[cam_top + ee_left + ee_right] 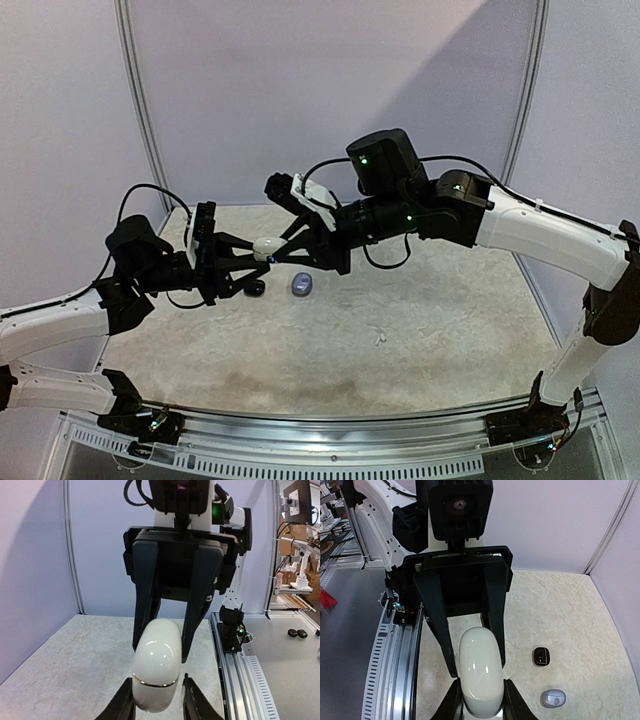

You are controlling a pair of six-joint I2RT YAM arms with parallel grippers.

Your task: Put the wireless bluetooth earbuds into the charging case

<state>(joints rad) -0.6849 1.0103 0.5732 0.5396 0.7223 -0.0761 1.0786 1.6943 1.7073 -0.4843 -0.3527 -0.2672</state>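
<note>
A white, pebble-shaped charging case (268, 246), closed with a thin gold seam (155, 682), is held in mid-air between both grippers. My left gripper (258, 254) comes from the left and is closing on its seam end (156, 702). My right gripper (282, 246) comes from the right and is shut on the other end (481, 700). In each wrist view the opposite gripper's black fingers (145, 615) (437, 625) flank the far half of the case. No loose earbuds can be made out; a tiny white speck (380, 338) on the table is too small to identify.
A small black case (256, 288) (541, 656) and a small grey case (303, 284) (553, 698) lie on the pale table (420, 330) just below the held case. Metal rails (395, 670) run along the table's near edge. Walls enclose the back and sides.
</note>
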